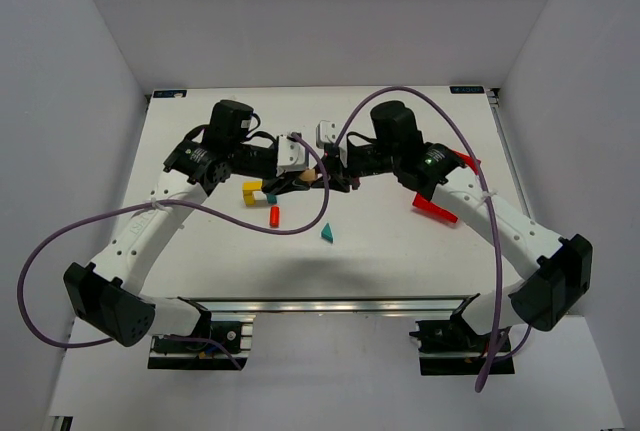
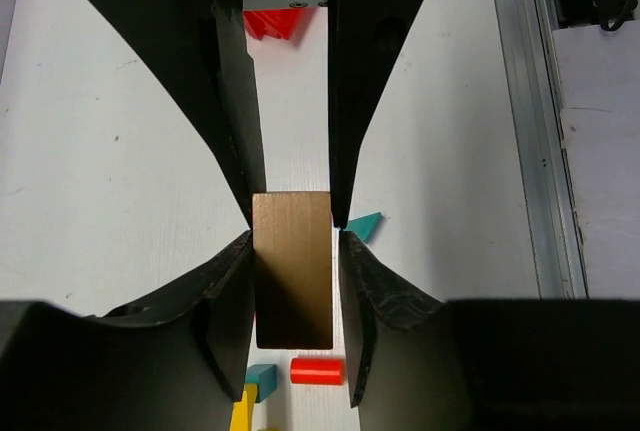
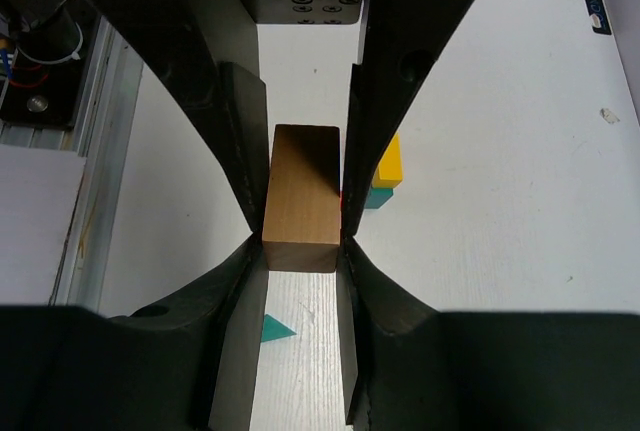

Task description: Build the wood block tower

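**Gripper state.** The left gripper (image 2: 293,236) is part open around the tan block (image 2: 292,271). Its two fingers lie beside the block's opposite long sides along most of its length. The right gripper (image 3: 300,243) meets it head-on from the opposite direction and is closed on the same block. Only its fingertips (image 3: 256,243) overlap the block, clamping the end nearest the right arm. Both wrist views show the block bridging the two grippers; a small gap shows at one of the left gripper's fingers.

**Block position.** The tan block is held clear of the bench (image 1: 400,251), over its middle and slightly toward the far edge.

**Loose blocks.** Four pieces lie apart on the bench, none stacked:
- The yellow block (image 1: 252,189) lies left of centre.
- The teal cube (image 1: 267,197) is just beside the yellow block, on its right.
- The red block (image 1: 274,215) lies near the teal cube, toward the near edge.
- The teal triangle (image 1: 326,234) lies by itself near the centre, toward the near edge.

**Other items.** A red plastic piece (image 1: 435,208) sits toward the right edge, partly hidden by the right arm.
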You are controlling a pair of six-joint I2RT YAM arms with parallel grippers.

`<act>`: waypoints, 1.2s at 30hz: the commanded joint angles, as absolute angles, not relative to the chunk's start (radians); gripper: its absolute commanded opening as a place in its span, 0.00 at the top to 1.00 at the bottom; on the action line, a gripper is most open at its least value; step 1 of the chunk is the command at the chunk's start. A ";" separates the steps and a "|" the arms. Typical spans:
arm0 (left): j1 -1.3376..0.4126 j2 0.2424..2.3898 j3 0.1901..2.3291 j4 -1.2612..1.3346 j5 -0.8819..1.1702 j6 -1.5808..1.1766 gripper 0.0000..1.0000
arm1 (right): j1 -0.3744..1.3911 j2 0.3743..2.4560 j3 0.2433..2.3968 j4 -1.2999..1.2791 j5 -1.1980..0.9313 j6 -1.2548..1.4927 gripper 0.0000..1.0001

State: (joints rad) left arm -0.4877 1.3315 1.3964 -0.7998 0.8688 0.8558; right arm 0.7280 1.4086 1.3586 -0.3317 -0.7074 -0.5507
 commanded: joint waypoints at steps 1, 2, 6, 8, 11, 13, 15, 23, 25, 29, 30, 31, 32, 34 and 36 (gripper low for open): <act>-0.491 1.309 1.414 -0.784 0.882 0.854 0.52 | 0.735 1.422 1.419 -0.368 -0.726 -0.568 0.92; -0.491 1.308 1.413 -0.782 0.881 0.854 0.51 | 0.735 1.425 1.422 -0.371 -0.724 -0.569 0.92; -0.491 1.305 1.411 -0.778 0.882 0.848 0.47 | 0.735 1.433 1.430 -0.385 -0.723 -0.572 0.92; -0.491 1.307 1.411 -0.775 0.882 0.845 0.45 | 0.736 1.436 1.428 -0.390 -0.724 -0.577 0.92; -0.491 1.305 1.411 -0.773 0.884 0.842 0.43 | 0.736 1.436 1.427 -0.391 -0.723 -0.577 0.92; -0.491 1.308 1.413 -0.773 0.882 0.844 0.43 | 0.736 1.434 1.427 -0.391 -0.721 -0.577 0.92; -0.491 1.307 1.410 -0.772 0.882 0.839 0.44 | 0.736 1.430 1.422 -0.391 -0.716 -0.578 0.92; -0.492 1.331 1.420 -0.785 0.879 0.847 0.68 | 0.735 1.417 1.411 -0.374 -0.716 -0.580 0.93; -0.491 1.341 1.430 -0.792 0.881 0.844 0.80 | 0.735 1.414 1.408 -0.370 -0.715 -0.583 0.91; -0.491 1.358 1.442 -0.802 0.881 0.848 1.00 | 0.733 1.414 1.401 -0.357 -0.678 -0.569 0.74; -0.491 1.356 1.442 -0.807 0.873 0.854 1.00 | 0.732 1.408 1.388 -0.335 -0.670 -0.560 0.62; -0.491 1.353 1.437 -0.805 0.859 0.861 1.00 | 0.730 1.402 1.378 -0.318 -0.657 -0.548 0.47; -0.489 1.353 1.437 -0.805 0.832 0.864 1.00 | 0.729 1.393 1.364 -0.307 -0.646 -0.540 0.11; -0.474 1.356 1.449 -0.821 0.801 0.874 1.00 | 0.727 1.361 1.313 -0.284 -0.589 -0.532 0.11; -0.466 1.367 1.462 -0.860 0.747 0.897 1.00 | 0.719 1.332 1.292 -0.311 -0.507 -0.522 0.11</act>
State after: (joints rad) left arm -0.4805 1.3636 1.4151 -0.8127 0.8101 0.8597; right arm 0.7284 1.3987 1.3167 -0.3428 -0.6048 -0.5541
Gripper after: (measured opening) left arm 0.396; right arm 0.892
